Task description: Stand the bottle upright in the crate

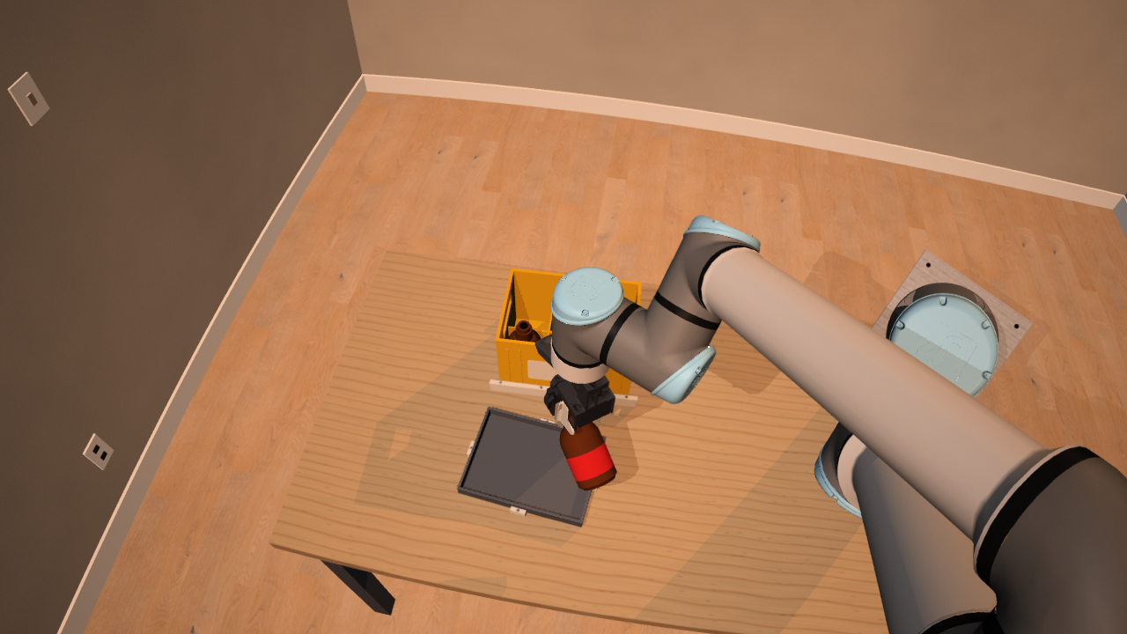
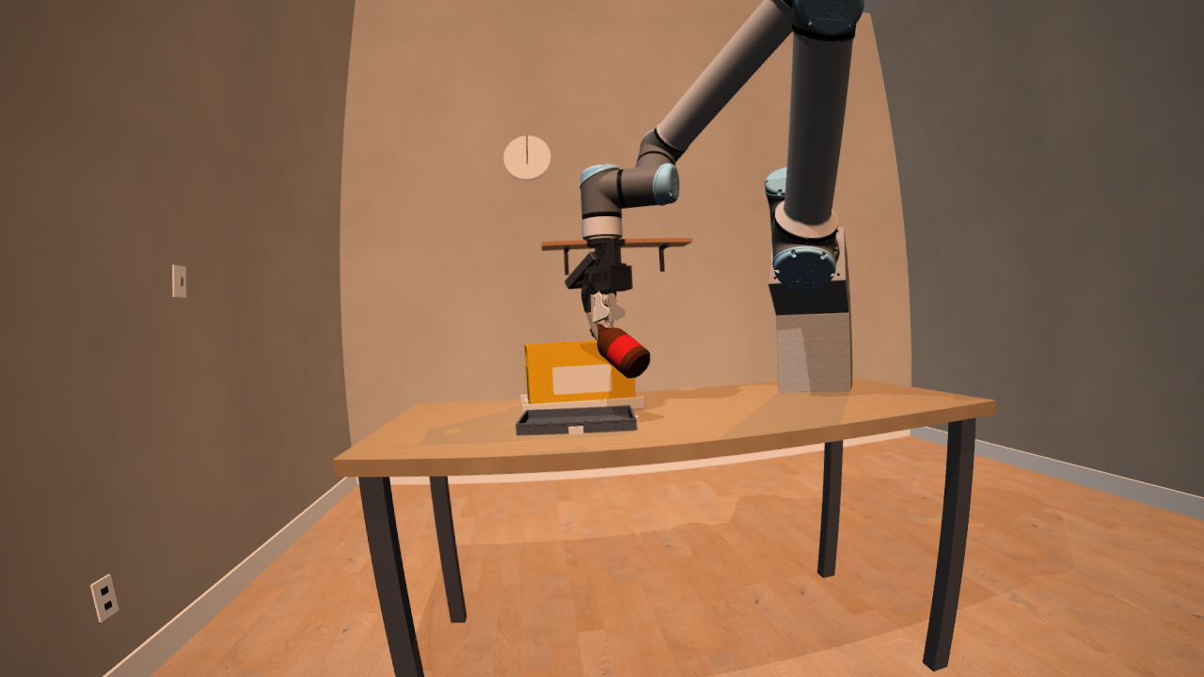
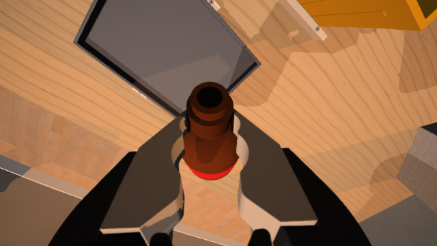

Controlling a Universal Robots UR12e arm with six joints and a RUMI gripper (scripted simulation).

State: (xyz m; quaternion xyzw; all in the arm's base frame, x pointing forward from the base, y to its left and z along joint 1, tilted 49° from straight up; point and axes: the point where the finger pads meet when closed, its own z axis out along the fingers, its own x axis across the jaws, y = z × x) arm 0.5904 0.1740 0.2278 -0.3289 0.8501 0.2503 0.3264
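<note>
The hand [image 1: 565, 425] [image 2: 603, 326] [image 3: 210, 112] grips a rounded brown bottle [image 1: 586, 455] [image 2: 624, 352] [image 3: 210, 147] (red-banded, tilted).

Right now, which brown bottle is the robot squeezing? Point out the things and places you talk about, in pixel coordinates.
The one with the red label [image 1: 590, 463] [image 2: 625, 354] [image 3: 211, 176], tilted in the fingers [image 1: 563, 417] above the tray [image 1: 519, 516] [image 2: 576, 425] [image 3: 126, 72]. The other bottle [image 1: 522, 332] is in the yellow crate [image 1: 516, 358] [image 2: 538, 374] [image 3: 362, 15].
</note>
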